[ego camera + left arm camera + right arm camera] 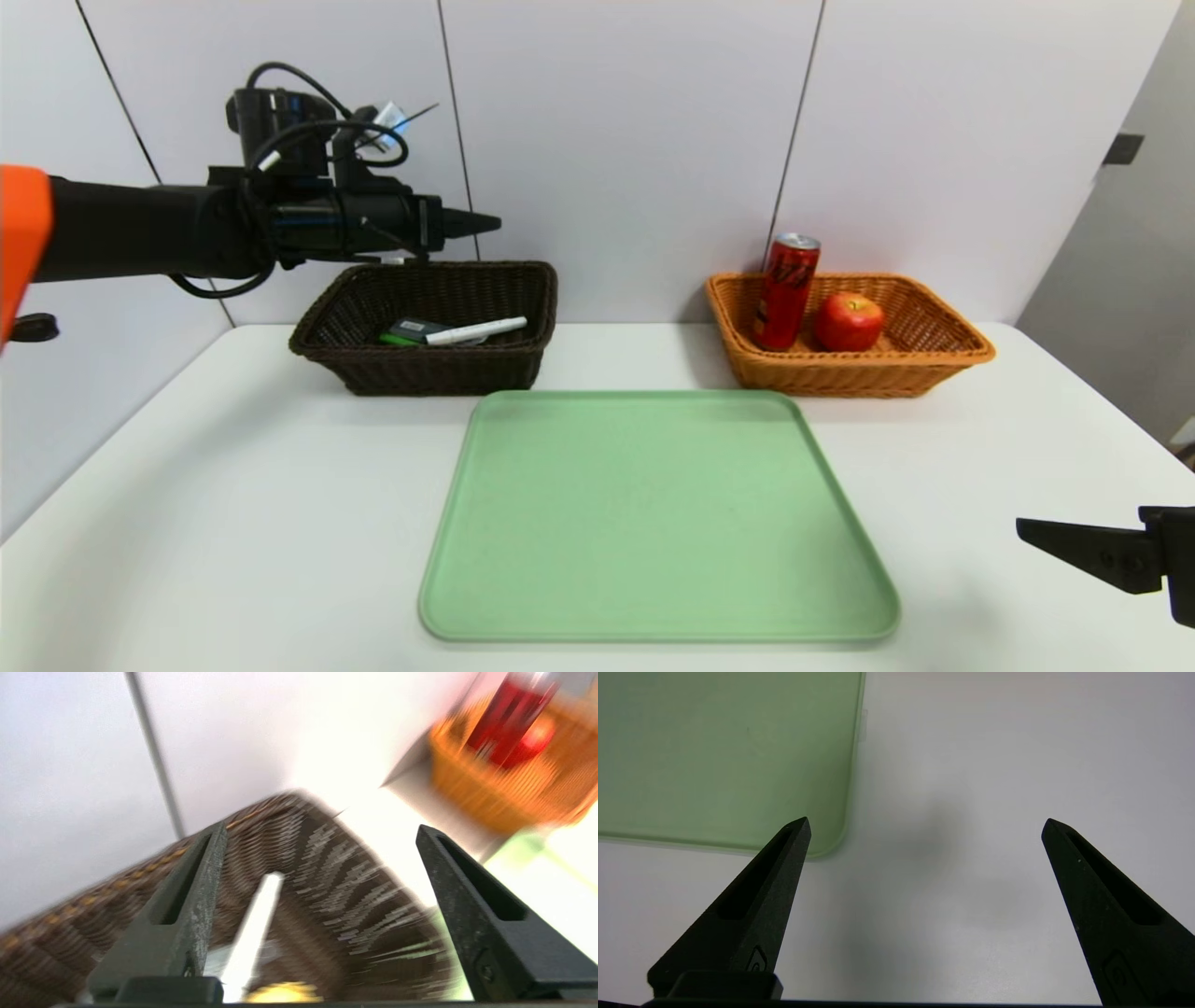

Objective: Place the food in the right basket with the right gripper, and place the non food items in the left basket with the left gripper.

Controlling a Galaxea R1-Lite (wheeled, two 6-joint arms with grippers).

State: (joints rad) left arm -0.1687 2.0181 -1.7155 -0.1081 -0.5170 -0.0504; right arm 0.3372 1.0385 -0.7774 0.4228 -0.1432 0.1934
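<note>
The dark brown left basket (523,280) holds a white marker pen (478,330) and a small dark, green-edged item (411,331). My left gripper (481,224) hovers above that basket's back rim, open and empty; in the left wrist view (320,833) the pen (252,928) lies in the basket (336,891) below the spread fingers. The orange right basket (943,359) holds a red soda can (786,291) and a red apple (849,321). My right gripper (924,823) hangs open and empty over bare table at the front right (1032,530).
A green tray (653,523) lies bare in the middle of the white table (233,485), and its corner (738,765) shows in the right wrist view. A grey panelled wall stands just behind both baskets.
</note>
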